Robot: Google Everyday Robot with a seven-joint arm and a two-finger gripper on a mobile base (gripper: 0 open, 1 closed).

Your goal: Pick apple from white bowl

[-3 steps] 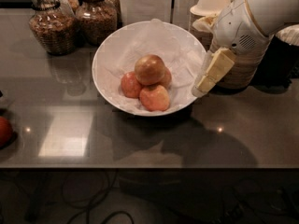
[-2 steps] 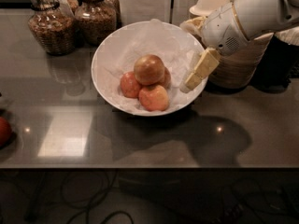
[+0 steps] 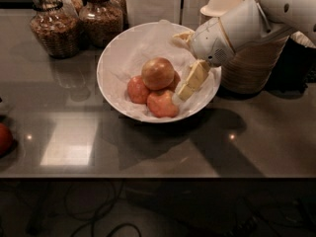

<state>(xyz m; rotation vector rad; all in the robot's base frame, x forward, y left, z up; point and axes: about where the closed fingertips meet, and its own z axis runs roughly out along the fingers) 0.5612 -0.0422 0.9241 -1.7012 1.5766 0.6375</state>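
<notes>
The golden-brown apple (image 3: pixel 157 73) sits on top of smaller red-orange apples (image 3: pixel 161 104) in the wide white bowl (image 3: pixel 109 52), which is lined with crinkled white paper. My gripper (image 3: pixel 179 64) reaches in from the right, over the bowl's right side, just right of the apple. It is open and empty. One cream finger (image 3: pixel 193 79) hangs down beside the apples, and the other (image 3: pixel 180 35) is near the far rim. The apple is apart from both fingers.
Two glass jars (image 3: pixel 50 27) (image 3: pixel 101 16) stand at the back left. A ribbed brown container (image 3: pixel 251 65) and stacked beige paper bowls (image 3: pixel 222 2) stand right of the bowl, under my arm. A red fruit (image 3: pixel 4 138) lies at the left edge. The counter's front edge runs below.
My gripper has moved left and down from the bowl's right rim to over the inside of the bowl, closer to the apple. The apples and the bowl have not moved.
</notes>
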